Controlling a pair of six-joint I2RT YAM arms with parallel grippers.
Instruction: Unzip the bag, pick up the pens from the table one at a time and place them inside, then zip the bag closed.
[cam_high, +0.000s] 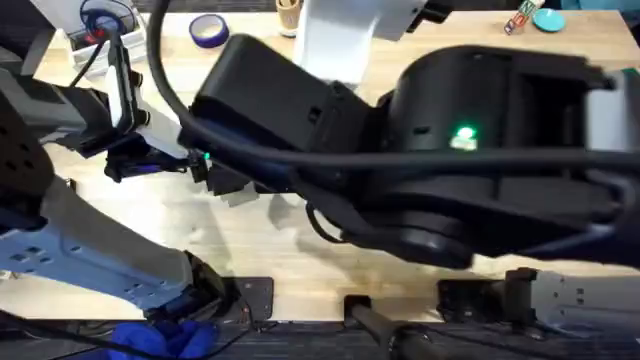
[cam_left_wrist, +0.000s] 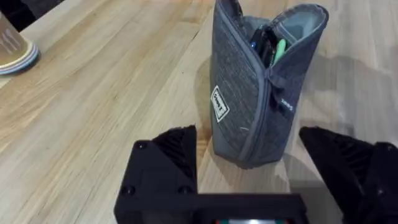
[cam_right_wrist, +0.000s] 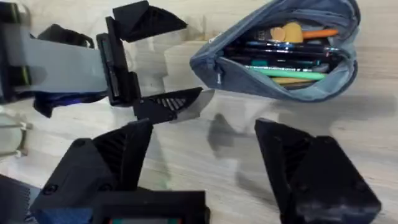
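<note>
Upright on the tabletop (cam_left_wrist: 93, 93), the unzipped bag (cam_left_wrist: 249, 99) is seen with pens (cam_right_wrist: 286, 62) inside. It is flanked, untouched, by the wide left hand (cam_left_wrist: 249, 155); the right hand (cam_right_wrist: 205, 155) is likewise spread wide above it.

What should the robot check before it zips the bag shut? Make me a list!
1. Bag standing up on the table: ok.
2. Zipper open: ok, the mouth gapes wide.
3. Pens inside the bag: ok, a green one and dark ones lie in it.
4. Left gripper open, with the bag between its fingers: ok.
5. Right gripper open and empty: ok.
6. Zipper pull tab within reach: cannot tell, it hangs at the low end of the opening and neither gripper touches it.
</note>
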